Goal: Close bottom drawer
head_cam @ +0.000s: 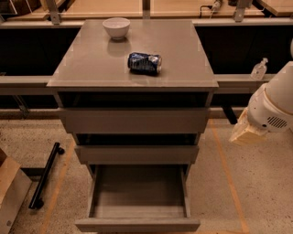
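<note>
The bottom drawer [137, 201] of the taupe-grey cabinet [132, 68] is pulled far out toward me and its box is empty. Its flat handleless front panel [137, 225] sits at the lower edge of the view. The middle drawer front [136, 154] and the wider top drawer front [133, 120] above it each stand out a little, with dark gaps over them. My arm [274, 105] enters from the right, white and rounded. My gripper [247, 132] is the beige part at its lower end, to the right of the cabinet at middle-drawer height, apart from it.
A white bowl [116, 27] and a crushed blue can [144, 62] lie on the cabinet top. A black bar [45, 176] lies on the floor at left, next to a cardboard box [9, 192]. Wooden tables [137, 7] stand behind. A clear bottle [258, 69] stands at right.
</note>
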Motion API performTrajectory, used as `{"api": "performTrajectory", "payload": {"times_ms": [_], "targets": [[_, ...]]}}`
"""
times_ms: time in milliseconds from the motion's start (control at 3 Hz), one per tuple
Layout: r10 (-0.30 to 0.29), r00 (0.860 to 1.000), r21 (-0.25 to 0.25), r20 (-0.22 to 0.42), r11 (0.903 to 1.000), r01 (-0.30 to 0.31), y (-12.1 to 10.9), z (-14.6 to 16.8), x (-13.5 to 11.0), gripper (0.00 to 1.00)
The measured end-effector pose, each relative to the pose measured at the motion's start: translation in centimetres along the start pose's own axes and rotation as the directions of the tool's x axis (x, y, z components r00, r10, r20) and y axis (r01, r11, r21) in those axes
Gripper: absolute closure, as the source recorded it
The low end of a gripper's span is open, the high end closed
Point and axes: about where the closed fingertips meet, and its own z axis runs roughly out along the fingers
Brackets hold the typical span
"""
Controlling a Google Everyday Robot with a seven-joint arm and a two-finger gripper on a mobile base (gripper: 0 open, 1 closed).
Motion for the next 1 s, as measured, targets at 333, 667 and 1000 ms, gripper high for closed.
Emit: {"api": "performTrajectory", "payload": {"times_ms": [333,667,1000], "targets": [[-0.002,1.000,0.001,0.000,1.0000,0.002,0.0,-0.2,-0.1,1.00],[-0.002,1.000,0.001,0.000,1.0000,0.002,0.0,-0.2,-0.1,1.00],[0.008,1.000,-0.014,0.021,0.9999,-0.008,0.5,2.3,-0.6,1.00]]}}
